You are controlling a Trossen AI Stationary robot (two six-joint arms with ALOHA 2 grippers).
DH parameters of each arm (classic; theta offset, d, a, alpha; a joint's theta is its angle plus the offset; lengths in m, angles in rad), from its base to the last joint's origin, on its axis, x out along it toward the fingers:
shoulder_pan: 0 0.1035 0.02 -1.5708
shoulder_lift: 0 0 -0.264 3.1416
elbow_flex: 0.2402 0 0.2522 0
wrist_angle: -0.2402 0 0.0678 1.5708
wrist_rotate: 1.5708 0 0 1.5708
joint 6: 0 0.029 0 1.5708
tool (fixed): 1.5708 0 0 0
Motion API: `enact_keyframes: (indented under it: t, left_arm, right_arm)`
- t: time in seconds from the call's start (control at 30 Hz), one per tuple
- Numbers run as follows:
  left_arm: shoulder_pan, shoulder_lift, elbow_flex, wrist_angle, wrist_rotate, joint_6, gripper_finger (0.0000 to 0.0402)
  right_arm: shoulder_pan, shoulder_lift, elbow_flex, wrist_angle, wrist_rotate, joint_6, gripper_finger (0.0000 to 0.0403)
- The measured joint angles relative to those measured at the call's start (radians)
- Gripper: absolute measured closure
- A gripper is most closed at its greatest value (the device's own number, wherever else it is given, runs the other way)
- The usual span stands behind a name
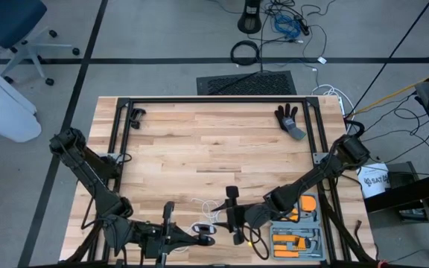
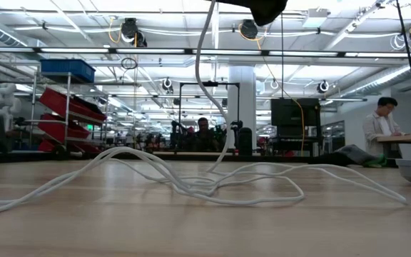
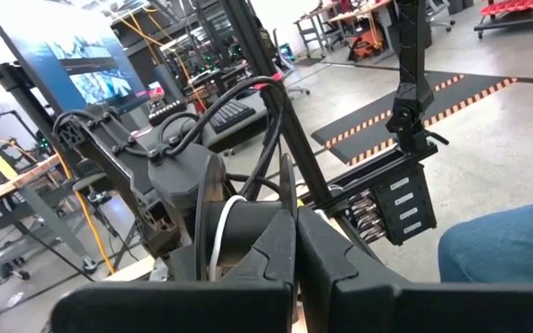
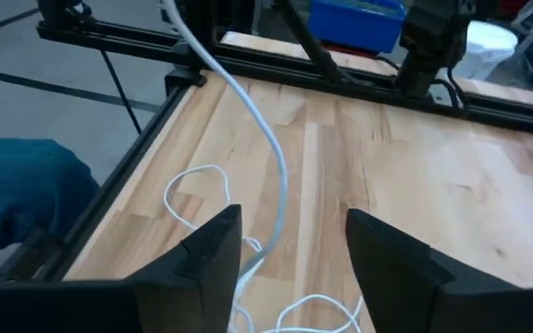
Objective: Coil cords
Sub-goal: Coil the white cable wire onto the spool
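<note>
While most of the white cord (image 2: 212, 178) lies in loose, sprawling loops across the wooden table (image 1: 214, 141), I judge the coiling as barely under way. From overhead, the tangle sits near the table's 6 o'clock edge, between my two grippers. The left gripper (image 1: 203, 239) is at about 7 o'clock, close to the front edge, and its wrist camera shows the fingers pressed together on the black reel (image 3: 213, 217), with a band of white cord visible in its groove. So at least one turn seems to be on the reel; the rest, I think, is left to wind.

The right gripper (image 4: 290, 245) hovers at about 6 o'clock, just beside the tangle, its fingers spread apart with nothing between them. One strand rises steeply from the table, passes between those fingers without touching them as far as I can see, and runs up out of frame. In the low view that same strand climbs to a dark shape at the top edge, cut off, so I cannot say what holds it there.

Hard to make out: the reel is mostly hidden behind the left fingers, so I cannot count turns. The cord's free end is lost in the loops. An orange tool tray (image 1: 300, 227) sits at 5 o'clock and a black glove (image 1: 289, 119) at 1 o'clock, both apart from the cord.
</note>
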Motion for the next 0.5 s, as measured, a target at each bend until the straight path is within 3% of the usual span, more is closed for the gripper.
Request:
enact_keyframes:
  t: [0.17,0.37,0.5]
  left_arm:
    - [0.0,0.0,0.0,0.008,0.0,0.012,0.04]
    - [0.0,0.0,0.0,0.025,0.0,0.026,0.04]
    - [-0.005,0.0,0.0,0.02,-0.002,0.025,0.04]
  right_arm:
    - [-0.021,0.014,0.0,-0.001,-0.048,0.028,0.0279]
    - [-0.031,0.013,0.0,-0.004,-0.076,0.022,0.038]
    - [-0.013,-0.026,0.0,-0.031,-0.08,0.001,0.0395]
